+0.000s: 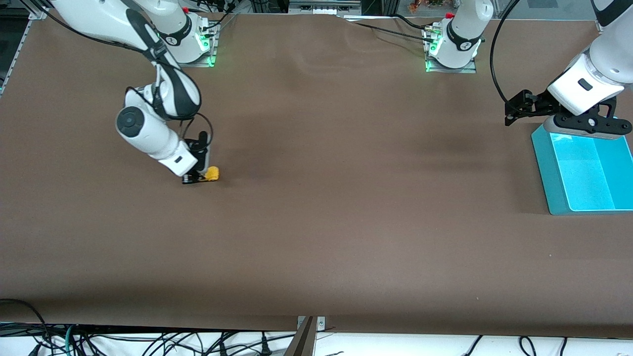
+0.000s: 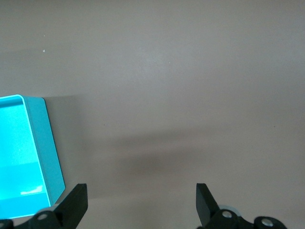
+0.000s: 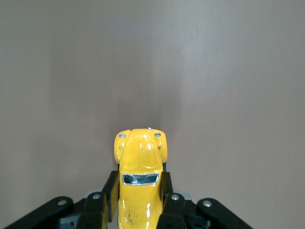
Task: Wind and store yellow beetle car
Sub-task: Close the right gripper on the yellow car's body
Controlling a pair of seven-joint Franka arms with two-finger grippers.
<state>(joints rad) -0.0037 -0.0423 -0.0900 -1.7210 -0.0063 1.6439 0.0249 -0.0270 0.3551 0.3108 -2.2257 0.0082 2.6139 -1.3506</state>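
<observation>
Work surface: a wide brown table (image 1: 326,222), matte and plain, spanning the front view from edge to edge. At 12 o'clock along its top edge, two arm bases on metal plates with green indicator lights; above them, dark frame parts and cabling. At 6 o'clock below the table edge, a white strip with loose black cables. At 3 o'clock, toward the left arm's end of the table, a turquoise bin (image 1: 549,173) with a sloped outer wall and a pale interior. No legible writing; only a small round mark on each base collar, too small to read. Left gripper (image 1: 514,106) held in the air at roughly 2 o'clock, over bare table just beside the bin's rim, jaws fully spread with nothing between them, waiting; in the left wrist view, the two black fingers (image 2: 76,202) wide apart over bare table, bin corner at 9 o'clock. Right gripper (image 1: 198,178) moving a little above the table at roughly 9 o'clock, toward the right arm's end of the table, jaws closed on the yellow beetle car (image 1: 212,173). Car lifted a little off the surface, its rear half clamped between the fingertips, its rounded nose projecting out past them, clear in the right wrist view (image 3: 140,157). Car well apart from the bin.
</observation>
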